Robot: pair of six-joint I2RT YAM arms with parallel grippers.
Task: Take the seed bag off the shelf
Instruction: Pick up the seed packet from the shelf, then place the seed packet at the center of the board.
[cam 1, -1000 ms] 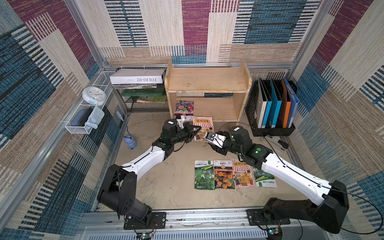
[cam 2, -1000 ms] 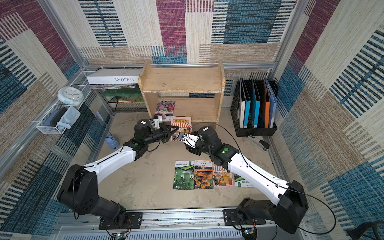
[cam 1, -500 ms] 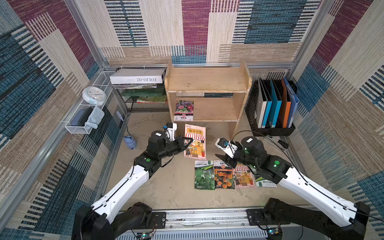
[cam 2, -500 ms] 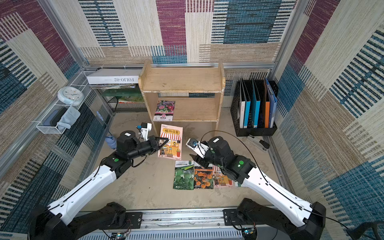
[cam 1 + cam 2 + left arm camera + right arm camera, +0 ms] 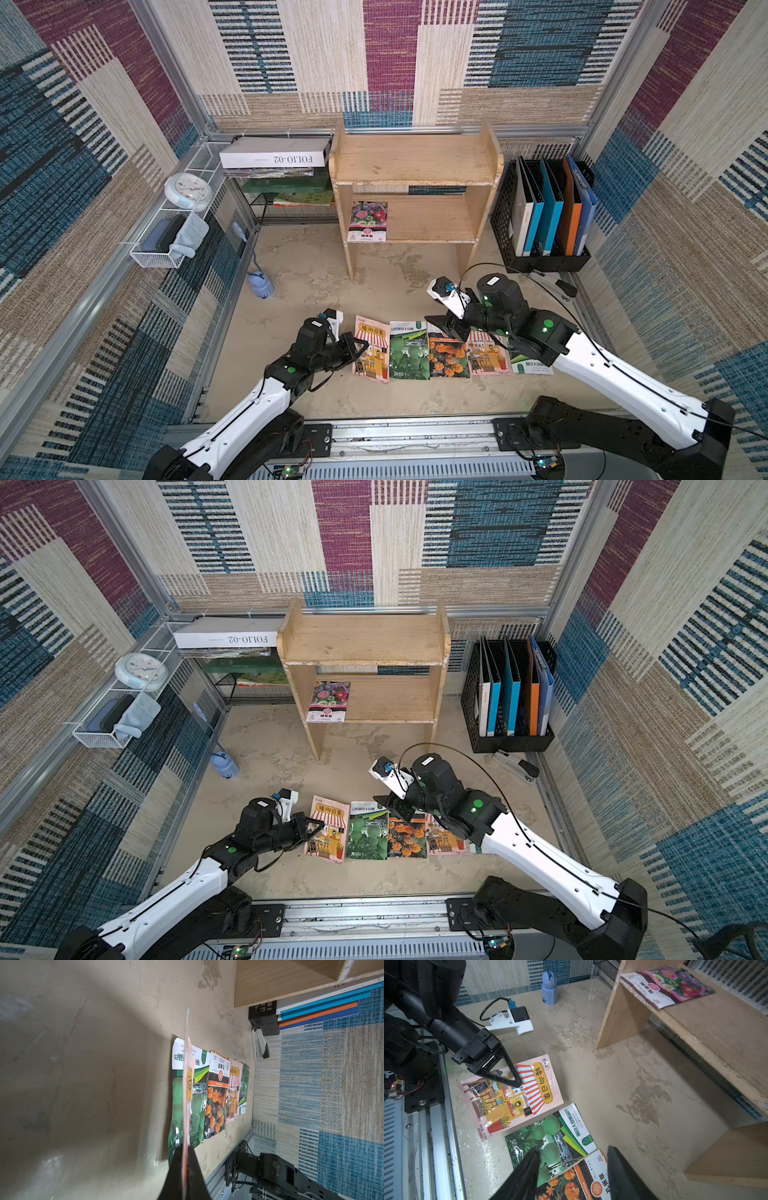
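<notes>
Showing left gripper (image 5: pixel 362 345) closed on the pink seed bag (image 5: pixel 374 359) beside the bag row (image 5: pixel 449 358) on the tabletop (image 5: pixel 316 266); right gripper (image 5: pixel 574 1149) open above that row

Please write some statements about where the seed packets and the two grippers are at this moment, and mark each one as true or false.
1. The left gripper is shut on the pink sunflower seed packet. True.
2. The wooden shelf holds no seed packet. False: a flower seed packet lies on its lower tier.
3. The right gripper is open and holds nothing. True.
4. The pink sunflower seed packet sits between two other packets. False: it is at the end of the row, beside the green gourd packet.
</notes>
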